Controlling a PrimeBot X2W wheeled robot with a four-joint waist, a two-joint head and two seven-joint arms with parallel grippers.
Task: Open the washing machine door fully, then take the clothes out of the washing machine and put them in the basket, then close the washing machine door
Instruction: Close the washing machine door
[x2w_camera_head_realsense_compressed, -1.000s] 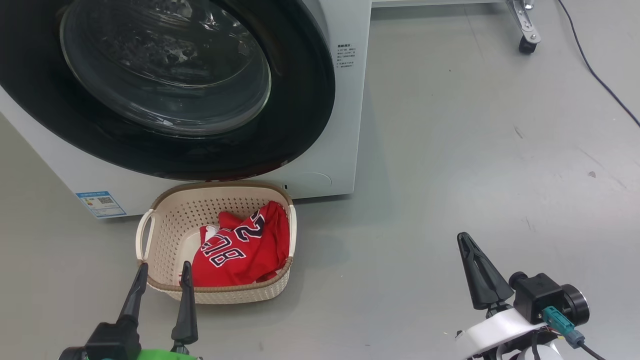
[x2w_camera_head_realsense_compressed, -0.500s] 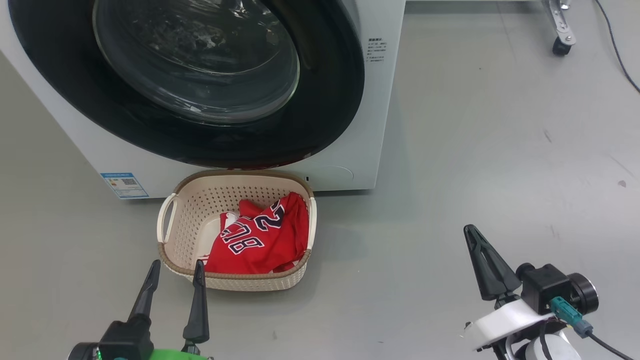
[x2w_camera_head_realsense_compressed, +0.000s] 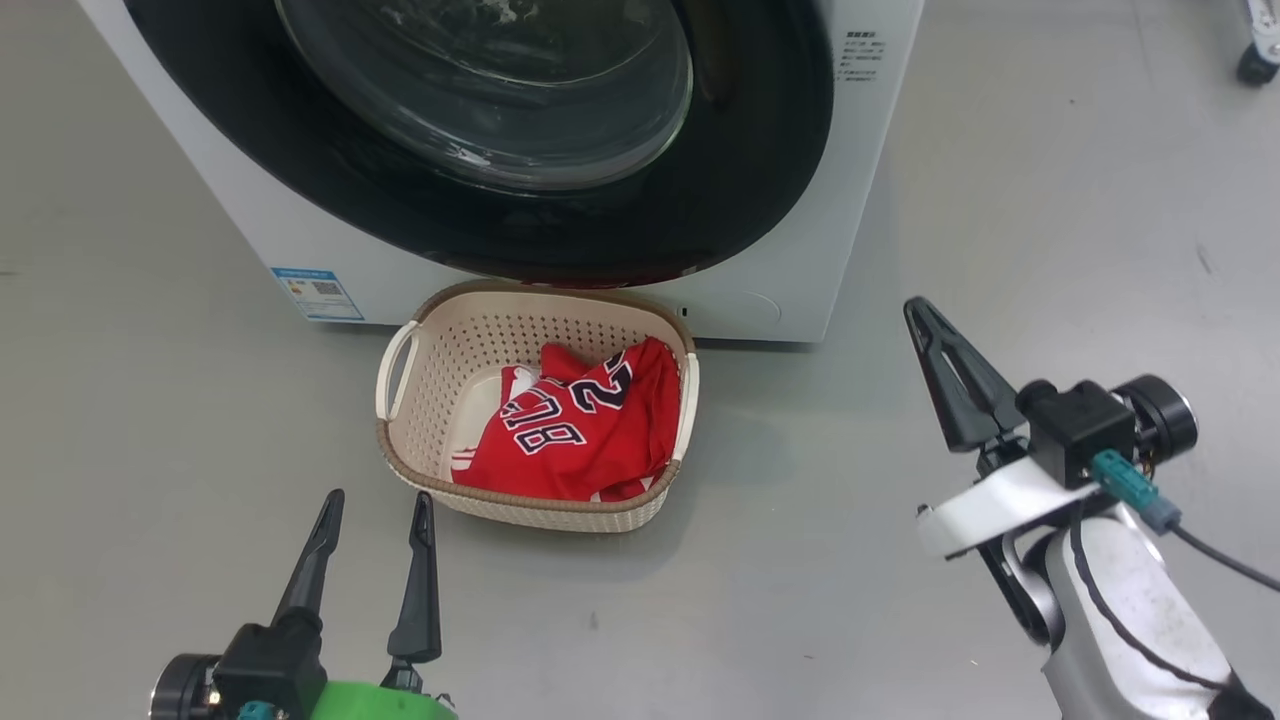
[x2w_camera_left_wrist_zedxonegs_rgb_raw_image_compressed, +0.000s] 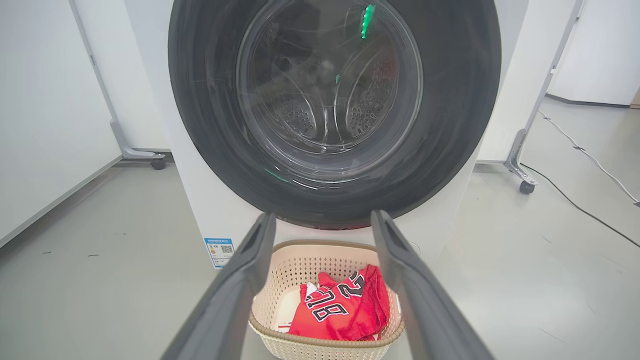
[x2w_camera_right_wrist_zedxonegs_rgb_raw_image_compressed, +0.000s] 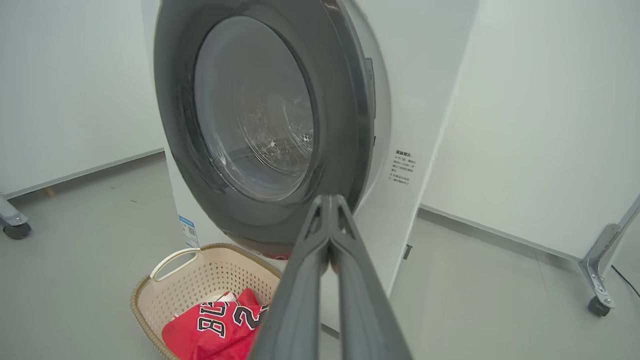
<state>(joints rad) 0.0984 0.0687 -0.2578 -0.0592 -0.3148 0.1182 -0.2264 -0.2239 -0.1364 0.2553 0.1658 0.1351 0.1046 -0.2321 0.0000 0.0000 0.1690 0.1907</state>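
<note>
Nearest to us, the left gripper (x2w_camera_head_realsense_compressed: 379, 495) hangs low over the grey floor (x2w_camera_head_realsense_compressed: 950, 200) with its 2 long dark fingers spread wide and nothing between them. The right gripper (x2w_camera_head_realsense_compressed: 918, 308) is raised off to the other side, its 2 fingers pressed together into 1 point, also holding nothing.

Just ahead of the left gripper's fingertips, slightly to their right, sits the small cream perforated plastic basket with the brown woven-look rim (x2w_camera_head_realsense_compressed: 540, 512). It lies well to the left of the right gripper. Inside it are the bright red sports clothes (x2w_camera_head_realsense_compressed: 575, 435), bunched toward the side nearer the right gripper, with dark white-outlined numbers facing up.

Beyond the basket, straight ahead of both grippers, stands the big white front-loading washing machine (x2w_camera_head_realsense_compressed: 300, 250), with a small blue label sticker (x2w_camera_head_realsense_compressed: 316, 293) low on its front. Its large round door with the glossy black rim and bulging clear glass (x2w_camera_head_realsense_compressed: 520, 130) stands slightly ajar, with a gap at its right edge. Through the glass we see no red in the steel drum (x2w_camera_left_wrist_zedxonegs_rgb_raw_image_compressed: 325, 110).

We judge the first 2 steps done: door opened, clothes moved, door not yet shut. 1 doubt remains: a thin red streak under the rim's lowest edge may be a reflection or caught cloth; we cannot tell.
</note>
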